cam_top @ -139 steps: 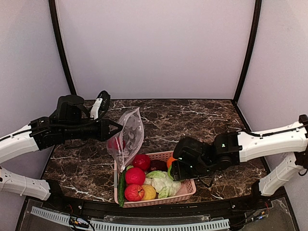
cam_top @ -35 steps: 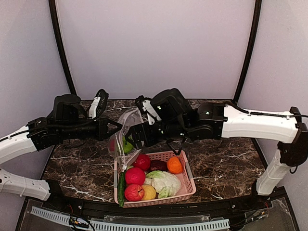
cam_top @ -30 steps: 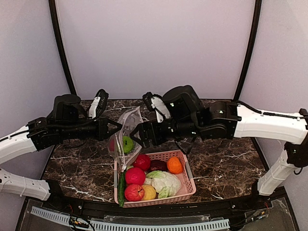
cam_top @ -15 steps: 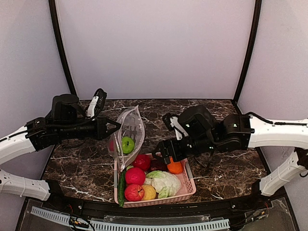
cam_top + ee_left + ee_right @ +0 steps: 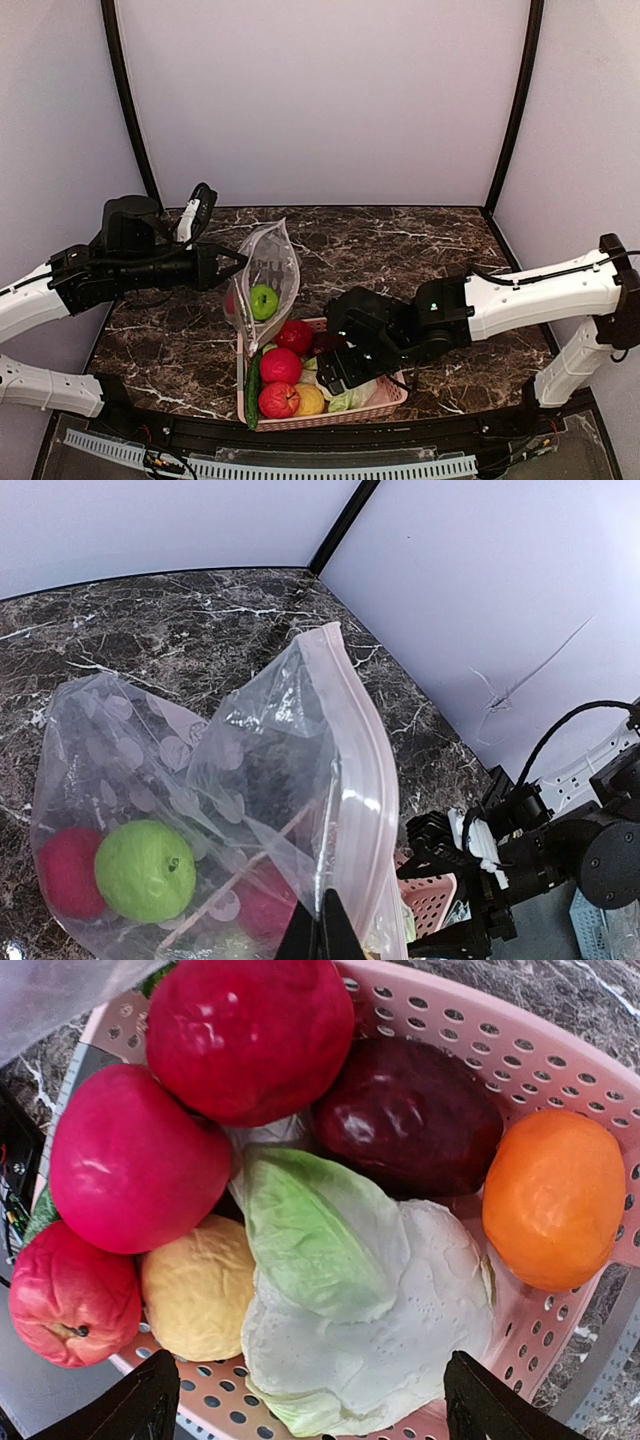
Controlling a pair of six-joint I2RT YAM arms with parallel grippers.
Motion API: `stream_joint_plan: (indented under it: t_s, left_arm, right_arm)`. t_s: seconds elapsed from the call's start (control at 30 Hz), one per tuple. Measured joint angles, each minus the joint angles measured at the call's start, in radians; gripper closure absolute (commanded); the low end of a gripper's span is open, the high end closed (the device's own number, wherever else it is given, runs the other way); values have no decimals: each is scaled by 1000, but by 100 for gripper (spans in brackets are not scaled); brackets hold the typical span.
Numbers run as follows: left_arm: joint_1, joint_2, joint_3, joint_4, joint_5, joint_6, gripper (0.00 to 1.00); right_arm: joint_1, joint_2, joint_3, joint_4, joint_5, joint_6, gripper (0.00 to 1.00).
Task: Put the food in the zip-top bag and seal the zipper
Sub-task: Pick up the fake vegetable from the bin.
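Note:
My left gripper [image 5: 240, 263] [image 5: 320, 936] is shut on the mouth edge of the zip-top bag [image 5: 268, 272] [image 5: 250, 780], holding it up and open above the table. Its pinkish zipper [image 5: 372, 770] curves along the rim. Inside lie a green ball [image 5: 263, 300] [image 5: 145, 870] and a red ball [image 5: 68, 872]. My right gripper [image 5: 340, 368] [image 5: 320, 1415] stands open low over the pink basket [image 5: 392, 392] [image 5: 560, 1055], its fingertips on either side of the pale cabbage [image 5: 370, 1300]. Around it lie red balls [image 5: 130, 1160], a dark red one [image 5: 410, 1120], an orange ball [image 5: 555, 1200] and a yellow one [image 5: 195, 1285].
A green cucumber [image 5: 252, 392] leans along the basket's left side. The basket sits near the table's front edge, right under the hanging bag. Dark marble table [image 5: 420, 250] stretches behind, with purple walls on three sides.
My right gripper has drawn back from the bag's mouth and dropped to the basket over the cabbage. The green ball now rests inside the bag. The left gripper barely moved.

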Motion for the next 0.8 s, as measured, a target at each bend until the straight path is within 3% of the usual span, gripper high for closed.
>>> stream_joint_plan:
  t_s: [0.8]
  left_arm:
    - [2, -9, -9, 0, 0, -9, 99]
  right_arm:
    - [42, 188, 129, -158, 102, 111, 13]
